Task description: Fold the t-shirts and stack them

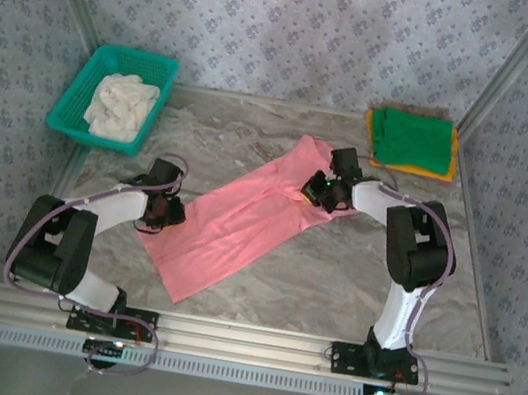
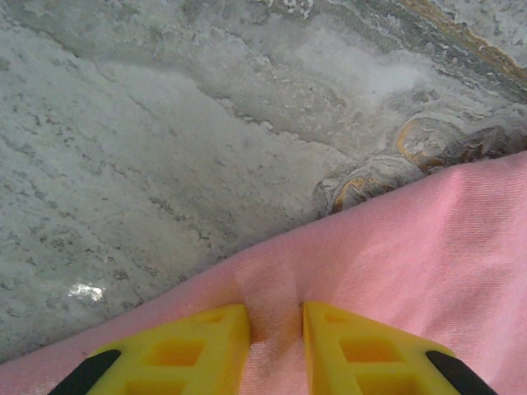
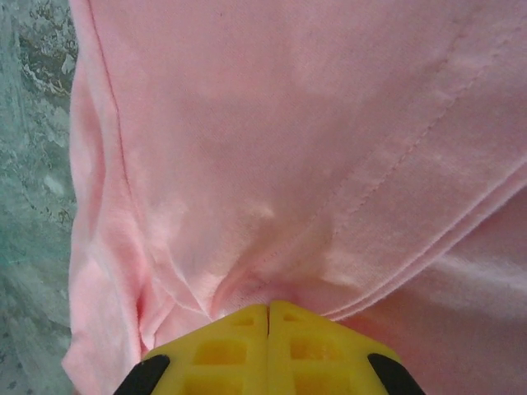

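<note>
Where it lies diagonally across the middle of the grey marbled desk (image 1: 351, 283), the salmon-pink cloth t-shirt (image 1: 239, 224) is gripped at one point. The left fingers (image 2: 206, 346) stand narrow at its left edge, with a raised ridge of cloth between them. The right fingers (image 3: 239, 337) are pressed together on gathered cloth at its far right end. A folded green cloth t-shirt (image 1: 414, 139) rests on an orange-yellow cloth t-shirt (image 1: 413, 170) at the far right corner.
</note>
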Robot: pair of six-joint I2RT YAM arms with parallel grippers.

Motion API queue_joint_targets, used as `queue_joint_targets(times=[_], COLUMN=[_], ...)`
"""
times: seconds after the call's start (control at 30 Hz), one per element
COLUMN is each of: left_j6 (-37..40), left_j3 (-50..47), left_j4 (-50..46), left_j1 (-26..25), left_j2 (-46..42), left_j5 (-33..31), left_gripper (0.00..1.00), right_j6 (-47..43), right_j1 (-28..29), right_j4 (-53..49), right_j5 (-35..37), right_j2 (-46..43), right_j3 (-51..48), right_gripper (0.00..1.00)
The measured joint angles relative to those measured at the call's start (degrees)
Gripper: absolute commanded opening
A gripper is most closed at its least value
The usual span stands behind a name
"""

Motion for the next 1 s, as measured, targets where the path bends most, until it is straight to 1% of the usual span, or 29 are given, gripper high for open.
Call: queue_joint_targets(times=[0.27,0.3,0.33,0.37,0.43,0.47,0.53,0.57,0.6,0.63,0.67,0.8,0.9,0.93,1.0], left_j6=[0.02,0.02,0.02,0.02,0.02,0.02,0.02,0.02,0.02,0.02,0.04,0.04,0.02,0.0,-0.22], left_j3=[0.0,0.0,0.0,0.0,0.0,0.0,0.02,0.22,0.35,0.52,0.68,0.98,1.03,1.03,1.05], left_j4=[0.0,0.0,0.0,0.0,0.0,0.0,-0.02,-0.15,-0.13,-0.13,-0.11,-0.17,-0.15,-0.17,-0.2], left_j1=[0.0,0.0,0.0,0.0,0.0,0.0,-0.02,-0.02,-0.02,-0.04,-0.09,-0.15,-0.15,-0.15,-0.15], left_j2=[0.02,0.02,0.02,0.02,0.02,0.02,0.09,0.28,0.46,0.63,0.76,1.07,1.09,1.09,1.09], left_j5=[0.0,-0.02,0.0,0.0,-0.02,0.0,-0.02,-0.07,-0.07,-0.07,-0.09,-0.2,-0.17,-0.17,0.0], left_gripper=[0.27,0.27,0.27,0.27,0.27,0.27,0.27,0.27,0.27,0.27,0.27,0.27,0.27,0.28,0.28], right_j6=[5.29,5.9,6.38,6.97,7.87,8.26,8.81,9.14,9.29,9.29,9.27,8.44,7.37,6.82,4.94], right_j1=[-1.09,-1.27,-1.38,-1.42,-1.46,-1.44,-1.4,-1.4,-1.4,-1.38,-1.4,-1.64,-2.16,-2.16,-2.08], right_j4=[0.42,0.46,0.44,0.46,0.37,0.24,0.37,0.66,0.66,0.37,-0.26,-2.16,-5.05,-6.21,-7.93], right_j5=[-2.84,-3.26,-3.54,-3.91,-4.5,-4.92,-5.75,-6.08,-6.23,-6.19,-6.14,-4.9,-1.99,-0.66,2.47], right_j2=[-4.5,-4.72,-4.92,-5.2,-5.92,-6.32,-6.95,-7.41,-7.85,-8.13,-8.41,-9.46,-11.43,-12.26,-14.36], right_j3=[-3.39,-3.65,-3.87,-4.15,-4.63,-4.81,-5.05,-5.55,-6.08,-6.47,-6.82,-8.11,-9.03,-9.09,-9.03], right_gripper=[0.0,0.01,0.04,0.05,0.06,0.06,0.02,0.03,0.08,0.17,0.22,0.23,0.24,0.22,0.14])
